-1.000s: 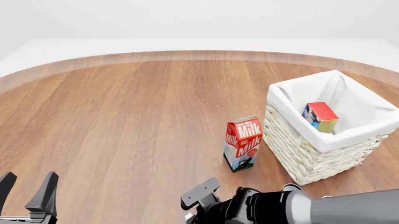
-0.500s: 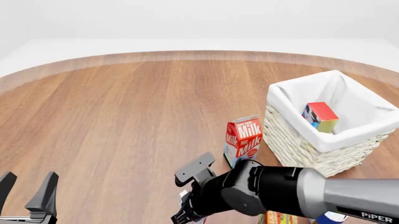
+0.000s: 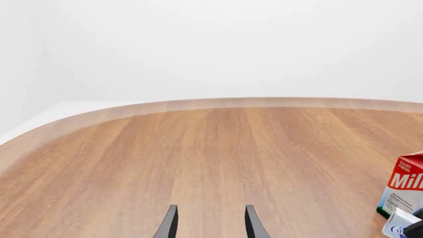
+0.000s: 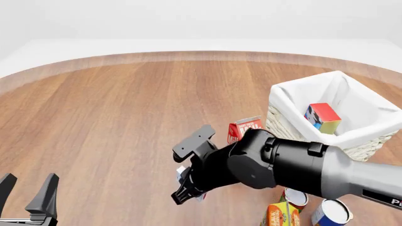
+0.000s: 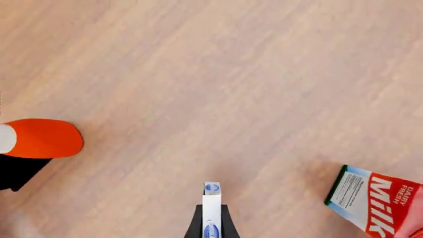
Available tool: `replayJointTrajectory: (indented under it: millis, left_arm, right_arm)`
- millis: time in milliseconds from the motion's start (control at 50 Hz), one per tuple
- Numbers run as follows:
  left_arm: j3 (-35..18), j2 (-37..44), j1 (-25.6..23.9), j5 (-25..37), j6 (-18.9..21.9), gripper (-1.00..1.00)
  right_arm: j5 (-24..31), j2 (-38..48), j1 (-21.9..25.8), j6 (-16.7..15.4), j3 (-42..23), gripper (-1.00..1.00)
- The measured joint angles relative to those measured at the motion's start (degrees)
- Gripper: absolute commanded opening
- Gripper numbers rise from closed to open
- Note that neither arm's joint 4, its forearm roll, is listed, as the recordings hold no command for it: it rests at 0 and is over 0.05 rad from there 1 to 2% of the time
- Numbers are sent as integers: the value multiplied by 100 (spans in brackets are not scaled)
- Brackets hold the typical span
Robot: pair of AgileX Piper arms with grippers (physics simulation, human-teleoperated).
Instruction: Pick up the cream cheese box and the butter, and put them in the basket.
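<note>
Right gripper (image 4: 186,185): pinching the thin white cream cheese box (image 5: 211,210) between its fingers, holding it above the table (image 4: 113,117).
Milk carton (image 4: 244,127): standing just behind the right arm.
Basket (image 4: 295,141): sitting beyond the carton, holding the butter (image 4: 323,118).
Left gripper (image 3: 208,223): hovering with fingers spread, well apart.

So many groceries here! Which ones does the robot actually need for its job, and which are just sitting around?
Part of the job:
- cream cheese box, pinched in the right pincer
- butter, already lying in the basket
- basket

Just lying about:
- milk carton
- orange carton
- two cans near the front edge
- left pincer, open and idle
</note>
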Motion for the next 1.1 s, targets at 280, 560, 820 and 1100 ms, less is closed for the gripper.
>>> replayJointTrajectory:
  millis: [280,560,820,1100]
  left_arm:
    - [0,0,0,0,0,100]
    - [0,0,0,0,0,100]
    - [0,0,0,0,0,100]
    - [0,0,0,0,0,100]
  right_arm:
    - [230,-191,-223,-420,-292,-100]
    - [409,-477,-431,-723,-521,-100]
    - [559,-724,-701,-1022,-747,-100]
    - [710,-969,-1065,-1378,-974,-100]
